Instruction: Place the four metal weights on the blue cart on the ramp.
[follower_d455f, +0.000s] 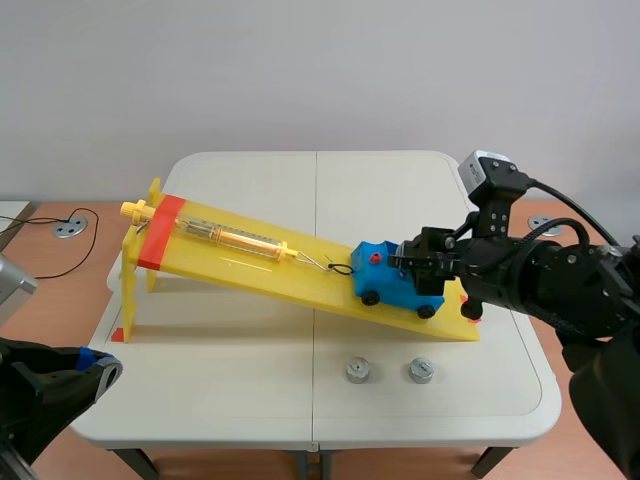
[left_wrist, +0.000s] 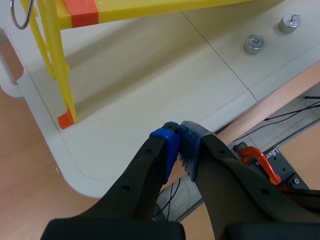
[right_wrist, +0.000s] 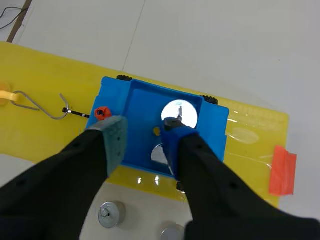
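Blue plastic cart near the lower end of the yellow plastic ramp on the white table. Right hand hovers over the cart's tray, fingers spread, pinching nothing. One cylindrical metal weight lies in the tray; a second weight shows partly beside a finger. Two further metal weights stand on the table just below the ramp. Left hand, pads pressed together, hangs beyond the table's near corner. A clear tubular spring scale lies up-ramp.
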